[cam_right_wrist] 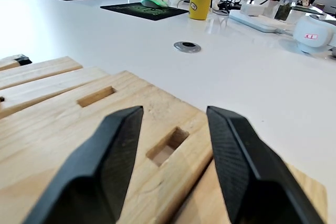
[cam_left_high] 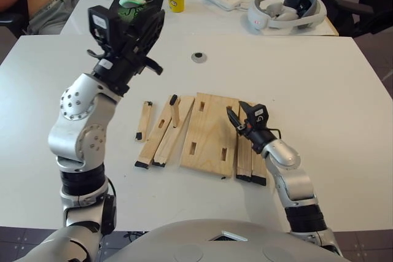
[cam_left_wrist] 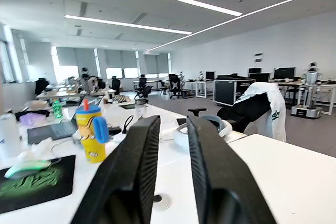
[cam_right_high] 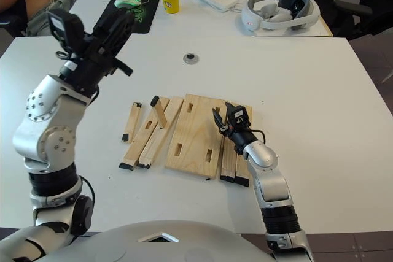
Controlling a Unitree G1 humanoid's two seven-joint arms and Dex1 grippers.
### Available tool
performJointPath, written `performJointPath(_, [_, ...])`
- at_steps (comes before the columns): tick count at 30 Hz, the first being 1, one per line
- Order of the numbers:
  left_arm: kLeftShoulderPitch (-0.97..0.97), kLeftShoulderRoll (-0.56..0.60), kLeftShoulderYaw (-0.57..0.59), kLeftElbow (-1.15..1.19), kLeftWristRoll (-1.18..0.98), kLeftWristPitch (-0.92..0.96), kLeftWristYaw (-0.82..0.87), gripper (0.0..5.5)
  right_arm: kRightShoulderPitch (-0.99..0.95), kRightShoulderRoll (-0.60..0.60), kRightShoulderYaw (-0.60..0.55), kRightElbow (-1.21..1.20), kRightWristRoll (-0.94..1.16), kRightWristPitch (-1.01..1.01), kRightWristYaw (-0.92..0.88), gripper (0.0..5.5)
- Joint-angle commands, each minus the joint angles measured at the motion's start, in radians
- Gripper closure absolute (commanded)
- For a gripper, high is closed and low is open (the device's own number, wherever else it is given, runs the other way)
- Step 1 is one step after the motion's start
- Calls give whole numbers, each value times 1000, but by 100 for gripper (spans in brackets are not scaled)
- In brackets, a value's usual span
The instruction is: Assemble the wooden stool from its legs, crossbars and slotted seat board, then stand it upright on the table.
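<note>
Right gripper [cam_right_high: 221,115] fingers apart over flat slotted plywood seat board [cam_right_high: 195,130] | left gripper [cam_left_wrist: 173,124] apart, raised

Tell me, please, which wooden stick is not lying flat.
The short black-tipped stick just left of the seat board: it leans up across the long sticks, while the others lie flat.

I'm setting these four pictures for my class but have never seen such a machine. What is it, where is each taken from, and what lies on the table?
It is a humanoid robot with two arms. Two pictures look down from its head; the others come from its wrists. On the white table lie a slotted seat board and loose wooden bars beside it. The right hand hovers open over the board; the left hand is raised, open. Neither holds anything.
</note>
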Motion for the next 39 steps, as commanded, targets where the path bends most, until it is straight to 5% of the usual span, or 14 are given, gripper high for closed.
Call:
performJointPath(1, [118, 94, 58, 10, -46, 49, -81, 395, 39, 21, -22, -36, -2, -11, -36, 327])
performJointPath(10, [444, 225, -1, -163, -179, 184, -266, 272, 77, 43, -36, -59, -20, -23, -89, 327])
performJointPath(18, [524, 267, -123, -279, -129, 325, -144, 272, 69, 28, -21, -77, -16, -1, -64, 327])
performJointPath(26, [346, 289, -301, -328, -99, 573, -13, 272, 45, 8, -6, -87, -13, 34, -29, 327])
performJointPath(39, [256, 27, -225, -378, -115, 927, 217, 272, 40, 6, 2, -97, -9, 62, -16, 327])
